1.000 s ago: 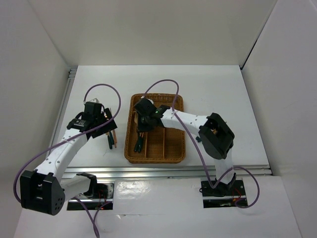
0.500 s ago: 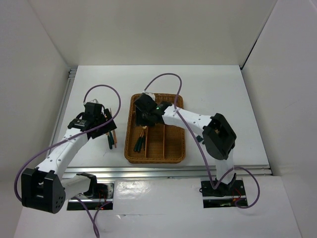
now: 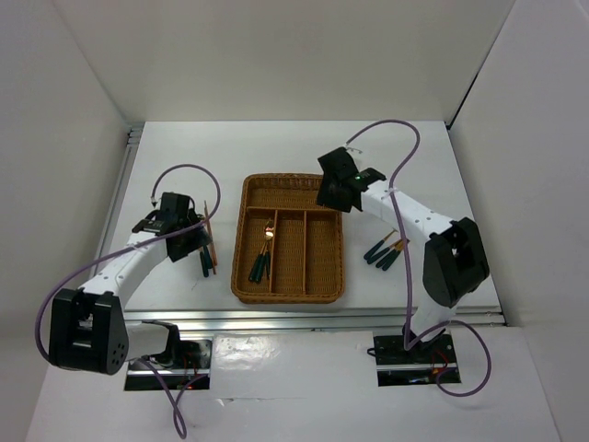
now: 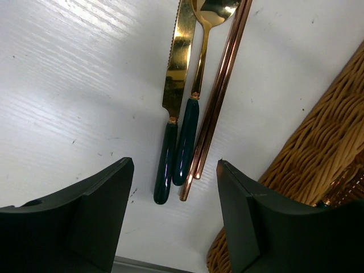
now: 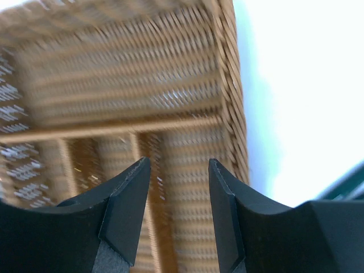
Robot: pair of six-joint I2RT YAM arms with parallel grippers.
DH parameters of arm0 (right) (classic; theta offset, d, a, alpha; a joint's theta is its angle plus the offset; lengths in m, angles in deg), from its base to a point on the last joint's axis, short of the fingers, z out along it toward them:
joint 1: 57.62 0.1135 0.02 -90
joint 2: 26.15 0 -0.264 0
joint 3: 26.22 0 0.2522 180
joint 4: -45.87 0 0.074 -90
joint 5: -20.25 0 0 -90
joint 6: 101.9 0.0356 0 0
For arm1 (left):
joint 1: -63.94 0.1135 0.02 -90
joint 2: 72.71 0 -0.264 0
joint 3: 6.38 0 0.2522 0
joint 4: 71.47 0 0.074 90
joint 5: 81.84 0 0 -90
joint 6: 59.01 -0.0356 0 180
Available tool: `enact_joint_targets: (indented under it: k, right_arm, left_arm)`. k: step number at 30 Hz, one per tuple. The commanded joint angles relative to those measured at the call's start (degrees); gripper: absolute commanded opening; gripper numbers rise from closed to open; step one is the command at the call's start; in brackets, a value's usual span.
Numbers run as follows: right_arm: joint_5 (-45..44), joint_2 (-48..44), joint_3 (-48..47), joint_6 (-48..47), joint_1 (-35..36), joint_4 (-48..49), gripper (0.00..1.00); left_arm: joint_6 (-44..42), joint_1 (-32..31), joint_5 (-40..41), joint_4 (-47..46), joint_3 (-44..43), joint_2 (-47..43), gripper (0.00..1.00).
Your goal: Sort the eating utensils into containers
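Observation:
The woven wicker tray [image 3: 288, 296] lies mid-table, and its left long slot holds teal-handled utensils [image 3: 261, 262] with gold heads. Left of the tray, a gold knife [image 4: 168, 153], a spoon [image 4: 187, 136] and copper chopsticks [image 4: 219, 96] lie side by side on the table [image 3: 205, 258]. My left gripper [image 4: 175, 219] hangs open just short of their handle ends, holding nothing. My right gripper [image 3: 330, 194] is open and empty over the tray's far right corner [image 5: 227, 85]. More teal-handled utensils [image 3: 385, 250] lie right of the tray.
The tray's wall [image 4: 324, 153] stands close to my left gripper's right finger. White walls enclose the table on three sides. A metal rail [image 3: 313, 316] runs along the near edge by the arm bases.
My right gripper opened, left a utensil in the tray's left slot and swung back and right to the far right corner. The left jaws narrowed slightly.

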Motion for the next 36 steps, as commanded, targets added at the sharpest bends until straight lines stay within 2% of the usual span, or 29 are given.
enact_joint_targets:
  k: [1, 6, 10, 14, 21, 31, 35, 36]
  right_arm:
    - [-3.41, 0.01, 0.88, -1.85, 1.82, -3.17, 0.53]
    - [-5.43, 3.35, 0.88, -1.24, 0.07, -6.34, 0.53]
    - [-5.96, 2.57, 2.27, -2.1, -2.12, -6.96, 0.53]
    - [-4.12, 0.64, 4.46, -3.6, -4.94, -6.43, 0.53]
    - [4.48, -1.57, 10.36, -8.17, -5.47, 0.15, 0.5]
    - [5.71, -2.09, 9.14, -9.4, -5.47, 0.25, 0.49]
    - [9.06, -4.38, 12.64, -10.9, -5.47, 3.5, 0.6]
    - [9.07, -4.38, 12.65, -10.9, -5.47, 3.5, 0.6]
  left_arm:
    - [1.29, 0.33, 0.51, -2.58, 1.12, 1.68, 0.74]
    - [1.29, 0.33, -0.02, -3.2, 1.65, 3.61, 0.72]
    - [0.59, 0.33, -0.02, -3.2, 1.65, 4.14, 0.72]
    - [-0.12, 0.33, -0.02, -3.2, 1.12, 5.19, 0.72]
    - [-0.12, 0.33, -0.64, -3.73, 1.74, 6.25, 0.72]
    - [-0.64, 0.33, -1.16, -3.73, 1.74, 6.78, 0.72]
    - [-0.64, 0.33, -1.16, -4.34, 2.26, 6.78, 0.72]
    - [-0.64, 0.33, -1.69, -4.34, 2.26, 6.78, 0.72]
